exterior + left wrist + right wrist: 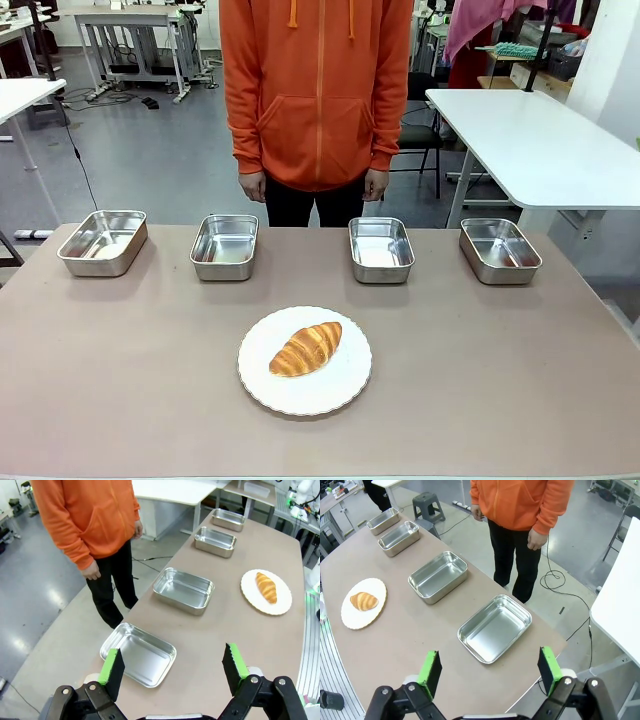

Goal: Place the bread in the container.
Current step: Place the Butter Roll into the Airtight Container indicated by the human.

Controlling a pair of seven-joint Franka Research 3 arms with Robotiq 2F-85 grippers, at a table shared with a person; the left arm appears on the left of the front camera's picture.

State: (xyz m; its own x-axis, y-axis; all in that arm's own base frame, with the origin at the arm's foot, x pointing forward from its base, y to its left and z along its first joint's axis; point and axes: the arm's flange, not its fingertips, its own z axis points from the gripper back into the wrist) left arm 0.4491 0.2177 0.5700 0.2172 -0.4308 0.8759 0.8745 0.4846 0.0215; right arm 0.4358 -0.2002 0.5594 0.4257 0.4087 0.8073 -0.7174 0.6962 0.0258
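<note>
The bread (306,349), a golden-brown croissant, lies on a round white plate (345,388) near the table's front middle; it also appears as the bread (266,586) and the bread (364,601) in the wrist views. Several alike steel containers stand in a row along the far edge; which one the task means I cannot tell. My left gripper (174,667) hangs open high up, short of the leftmost container (138,653). My right gripper (490,671) hangs open high up, short of the rightmost container (494,627). Both hold nothing.
A person in an orange hoodie (317,90) stands at the far edge, hands hanging down. The other containers (224,246) (380,249) stand between the outer two (103,241) (499,250). A white table (530,140) stands at the back right.
</note>
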